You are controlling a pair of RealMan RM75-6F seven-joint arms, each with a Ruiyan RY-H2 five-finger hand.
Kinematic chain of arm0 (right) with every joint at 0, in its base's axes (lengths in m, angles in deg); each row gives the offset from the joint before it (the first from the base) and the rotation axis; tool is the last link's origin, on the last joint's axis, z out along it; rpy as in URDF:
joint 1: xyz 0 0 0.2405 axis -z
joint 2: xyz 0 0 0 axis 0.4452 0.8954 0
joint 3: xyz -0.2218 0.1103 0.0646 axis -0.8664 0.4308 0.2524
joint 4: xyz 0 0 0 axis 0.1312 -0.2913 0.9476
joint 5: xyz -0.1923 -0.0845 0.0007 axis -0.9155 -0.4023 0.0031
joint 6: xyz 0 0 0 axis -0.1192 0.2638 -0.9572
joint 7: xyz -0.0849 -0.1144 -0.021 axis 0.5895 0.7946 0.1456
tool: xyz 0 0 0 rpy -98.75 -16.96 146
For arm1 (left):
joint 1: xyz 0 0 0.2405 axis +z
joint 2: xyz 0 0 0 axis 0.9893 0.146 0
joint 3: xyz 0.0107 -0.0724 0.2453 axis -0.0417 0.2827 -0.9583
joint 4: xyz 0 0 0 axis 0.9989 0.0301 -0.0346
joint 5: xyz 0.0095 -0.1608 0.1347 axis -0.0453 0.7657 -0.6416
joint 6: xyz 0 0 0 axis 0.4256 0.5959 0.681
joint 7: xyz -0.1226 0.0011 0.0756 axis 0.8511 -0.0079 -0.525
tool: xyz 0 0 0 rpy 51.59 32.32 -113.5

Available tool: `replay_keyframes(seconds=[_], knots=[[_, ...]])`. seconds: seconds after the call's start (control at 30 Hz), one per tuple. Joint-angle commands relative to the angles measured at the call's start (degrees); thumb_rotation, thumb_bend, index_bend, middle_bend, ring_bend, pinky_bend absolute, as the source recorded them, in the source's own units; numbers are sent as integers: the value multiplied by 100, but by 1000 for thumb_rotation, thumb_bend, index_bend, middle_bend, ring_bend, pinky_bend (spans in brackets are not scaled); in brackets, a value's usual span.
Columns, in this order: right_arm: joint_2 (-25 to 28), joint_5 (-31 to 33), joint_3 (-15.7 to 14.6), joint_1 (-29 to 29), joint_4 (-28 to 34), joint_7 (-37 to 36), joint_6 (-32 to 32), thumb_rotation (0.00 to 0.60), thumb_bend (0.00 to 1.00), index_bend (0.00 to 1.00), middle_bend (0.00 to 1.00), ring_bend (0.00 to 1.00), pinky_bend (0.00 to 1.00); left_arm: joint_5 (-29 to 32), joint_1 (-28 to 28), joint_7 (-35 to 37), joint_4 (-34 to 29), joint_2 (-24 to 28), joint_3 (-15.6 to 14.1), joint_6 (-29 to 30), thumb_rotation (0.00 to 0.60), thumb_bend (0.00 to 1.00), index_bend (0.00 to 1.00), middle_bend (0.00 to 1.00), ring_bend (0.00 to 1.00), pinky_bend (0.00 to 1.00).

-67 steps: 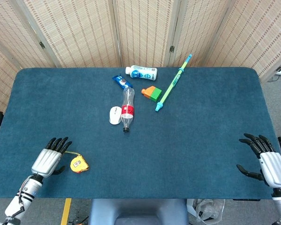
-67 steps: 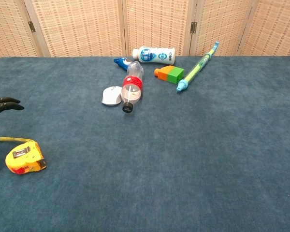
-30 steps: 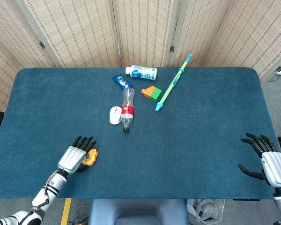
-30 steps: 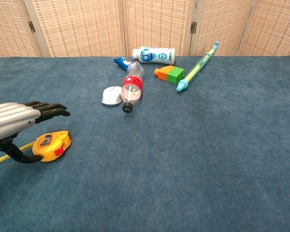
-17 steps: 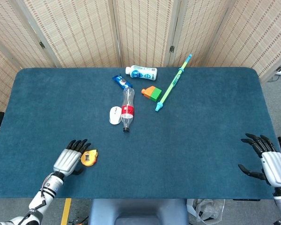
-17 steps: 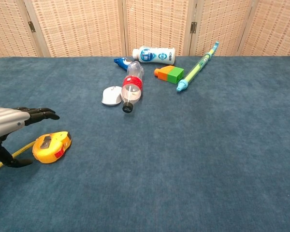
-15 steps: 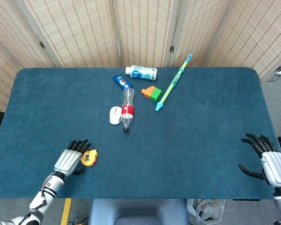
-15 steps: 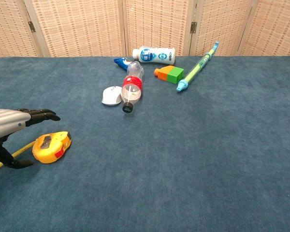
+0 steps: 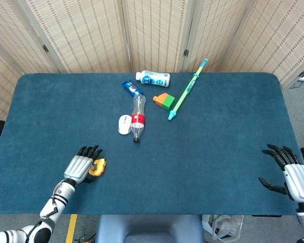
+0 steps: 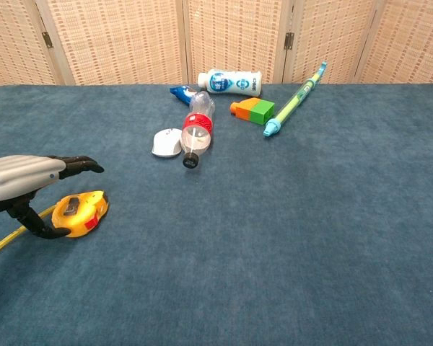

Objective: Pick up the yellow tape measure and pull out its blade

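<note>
The yellow tape measure lies on the blue table near its front left; in the chest view the tape measure shows a short length of yellow blade running out to the lower left. My left hand hovers just left of and above it, fingers stretched out over the case and thumb curved beside it, not closed on it. In the chest view that left hand enters from the left edge. My right hand rests spread at the front right corner, holding nothing.
At the back middle lie a clear bottle with a red label, a white mouse, a white bottle, a blue wrapper, orange and green blocks and a long green pen.
My left hand has moved right, closer over the tape measure, after drawing back slightly. The tape measure sits further right than at first, with blade trailing. The right hand has barely moved.
</note>
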Motion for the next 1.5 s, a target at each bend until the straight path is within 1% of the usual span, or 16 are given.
replay_keyframes(seconds=[0.03,0.27,0.4,0.6,0.83,1.03,1.23,1.5], knots=[[5,0,1,4,11,3,8,600,245,209,167,141,74,154,-98,-112,179,-63,51,15,600,299,53,2,27,10],[9,11,1,5,37,32,-5,600,245,209,166,141,74,441,-197,-91,308,-6,133,14,600,298,53,2,26,10],[4,3,7,-1,45,41,0,600,246,209,166,141,74,500,-237,16,247,70,113,-80,600,299,58,2,26,10],[10,9,7,-4,55,47,-13,600,246,209,166,141,74,310,-293,-25,332,130,-52,-93,600,299,124,21,31,9],[2,8,-2,5,62,63,-10,600,245,209,166,141,74,263,-395,-40,503,135,-130,-193,600,356,166,36,31,7],[20,22,-6,30,84,84,12,600,246,209,166,141,74,303,-483,-51,554,156,-167,-298,600,374,180,42,31,7],[19,17,-12,34,101,103,9,600,246,209,166,141,74,179,-534,42,583,132,-212,-331,600,375,189,47,31,7],[28,28,-15,47,111,112,9,600,245,209,167,141,74,193,-579,22,504,138,-283,-359,600,373,189,47,32,7]])
